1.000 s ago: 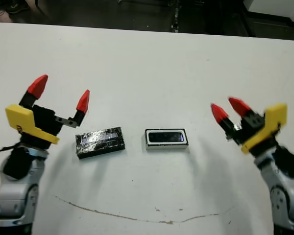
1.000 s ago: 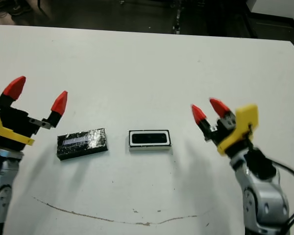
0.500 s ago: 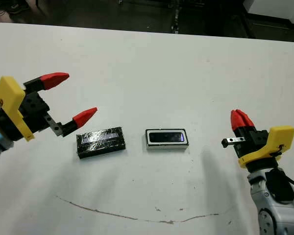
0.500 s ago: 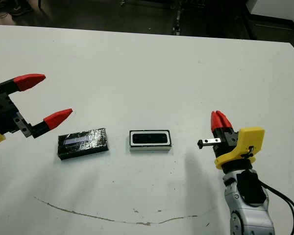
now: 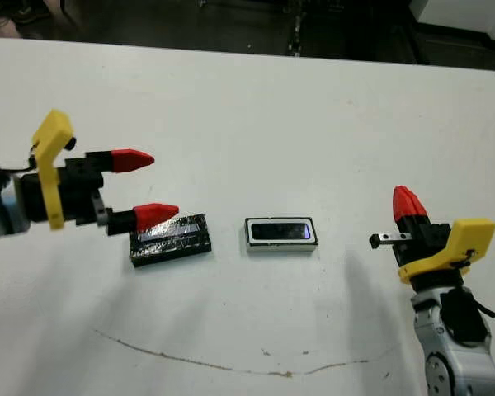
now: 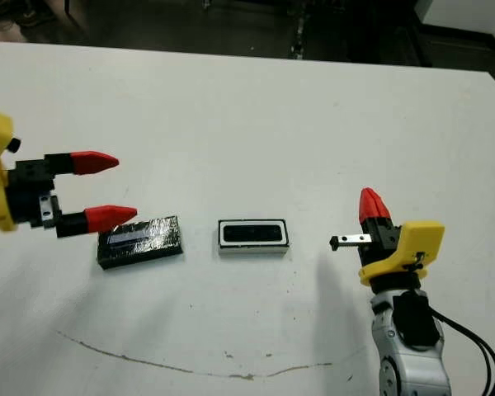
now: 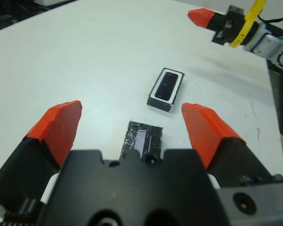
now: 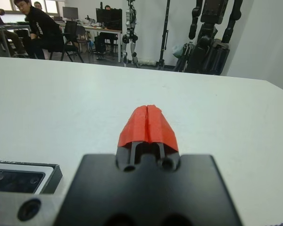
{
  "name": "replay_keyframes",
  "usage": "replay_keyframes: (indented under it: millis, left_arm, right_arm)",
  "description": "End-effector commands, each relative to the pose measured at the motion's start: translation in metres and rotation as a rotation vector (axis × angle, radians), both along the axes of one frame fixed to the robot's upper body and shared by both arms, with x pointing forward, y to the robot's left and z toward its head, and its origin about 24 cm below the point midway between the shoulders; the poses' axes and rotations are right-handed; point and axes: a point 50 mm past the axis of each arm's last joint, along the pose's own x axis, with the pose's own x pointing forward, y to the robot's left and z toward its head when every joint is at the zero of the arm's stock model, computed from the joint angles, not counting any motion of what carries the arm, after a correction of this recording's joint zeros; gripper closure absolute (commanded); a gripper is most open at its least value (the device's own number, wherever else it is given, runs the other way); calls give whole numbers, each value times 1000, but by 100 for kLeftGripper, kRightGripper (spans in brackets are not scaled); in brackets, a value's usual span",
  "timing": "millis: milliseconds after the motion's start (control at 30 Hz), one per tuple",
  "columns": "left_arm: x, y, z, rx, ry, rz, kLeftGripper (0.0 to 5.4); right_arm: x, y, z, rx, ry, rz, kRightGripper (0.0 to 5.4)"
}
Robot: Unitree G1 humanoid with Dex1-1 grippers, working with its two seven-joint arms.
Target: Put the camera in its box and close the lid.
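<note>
Camera shows inside box from left wrist.

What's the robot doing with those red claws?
It is packing up a little camera, which lies inside its white-lined box in the middle of the table. The black lid lies beside the box, not on it. The left hand is open, right by the lid's end. The right hand is shut and empty, off to the other side.

white table bears lid and box.
</note>
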Motion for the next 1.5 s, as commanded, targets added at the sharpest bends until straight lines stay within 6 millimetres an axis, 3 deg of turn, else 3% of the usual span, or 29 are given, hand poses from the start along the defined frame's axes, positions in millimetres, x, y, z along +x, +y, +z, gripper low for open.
replay_keyframes:
  millis: [33,600,1500]
  left_arm:
    - [5,-5,0,68,-24,-65,0]
    - [15,-29,-7,301,-59,-238,0]
    - [20,-27,-38,465,18,-256,0]
  right_arm:
    - [-1,-3,-3,-11,7,-12,539]
    - [-2,-3,-3,3,18,-14,539]
    - [-3,-3,0,-6,14,-14,539]
